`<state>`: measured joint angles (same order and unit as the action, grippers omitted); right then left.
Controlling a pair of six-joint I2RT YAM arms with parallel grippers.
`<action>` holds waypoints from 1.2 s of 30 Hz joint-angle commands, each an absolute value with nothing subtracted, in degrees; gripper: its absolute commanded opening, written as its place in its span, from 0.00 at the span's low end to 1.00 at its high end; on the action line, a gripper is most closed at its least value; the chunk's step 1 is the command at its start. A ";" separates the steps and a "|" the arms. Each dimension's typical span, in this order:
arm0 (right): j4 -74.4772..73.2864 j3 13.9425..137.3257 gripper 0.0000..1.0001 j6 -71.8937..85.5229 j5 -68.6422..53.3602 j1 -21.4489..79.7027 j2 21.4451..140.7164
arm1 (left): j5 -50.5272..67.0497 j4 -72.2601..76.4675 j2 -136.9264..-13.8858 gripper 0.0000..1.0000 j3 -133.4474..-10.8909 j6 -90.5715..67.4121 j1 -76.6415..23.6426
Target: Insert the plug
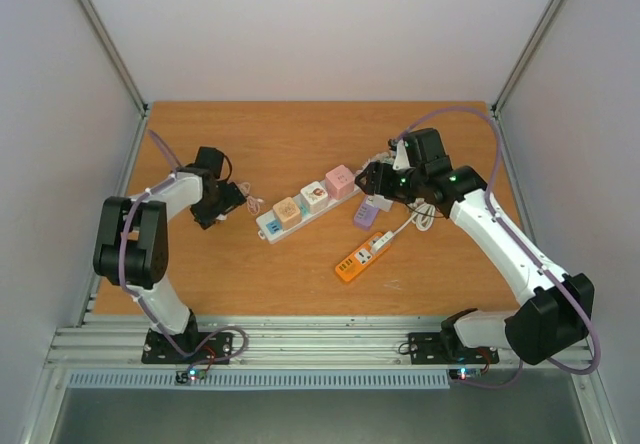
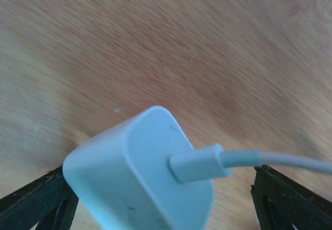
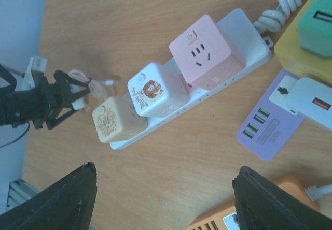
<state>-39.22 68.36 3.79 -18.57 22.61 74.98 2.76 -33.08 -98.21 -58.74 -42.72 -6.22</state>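
A white charger plug [image 2: 140, 178] with a white cable [image 2: 280, 160] lies between the fingers of my left gripper [image 2: 166, 204]. The gripper is open: the left finger [image 2: 36, 199] is against the plug and the right finger [image 2: 290, 199] stands apart from it. In the top view this gripper [image 1: 235, 202] is left of the white power strip [image 1: 268, 226]. The strip carries a beige cube [image 1: 287, 212], a white cube [image 1: 314, 196] and a pink cube [image 1: 340, 180] with a socket on top [image 3: 207, 54]. My right gripper [image 1: 372, 179] is open and empty above the table [image 3: 165, 199].
A purple USB hub [image 1: 365, 214] and an orange power strip [image 1: 362, 257] lie right of the white strip. A yellow block [image 3: 306, 48] with a teal cube [image 3: 316, 20] and a coiled white cord [image 3: 282, 4] sit under the right arm. Walls enclose the table.
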 commanded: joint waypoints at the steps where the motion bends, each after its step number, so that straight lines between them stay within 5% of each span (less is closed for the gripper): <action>1: -38.27 66.75 0.73 3.35 -21.33 22.94 74.59 | -2.31 -33.52 -99.71 0.89 -61.64 -36.77 -5.89; 15: -37.68 66.43 0.72 4.02 -23.18 22.94 76.49 | -1.74 -39.80 -103.43 0.92 -68.06 -21.81 -5.89; 30: -39.51 68.12 0.67 4.39 -22.21 24.75 77.40 | -6.20 -41.87 -108.15 0.74 -70.27 -15.04 -5.89; 36: -40.08 68.73 0.65 4.57 -21.28 25.52 77.82 | -3.91 -41.27 -109.74 0.74 -72.16 -12.51 -5.93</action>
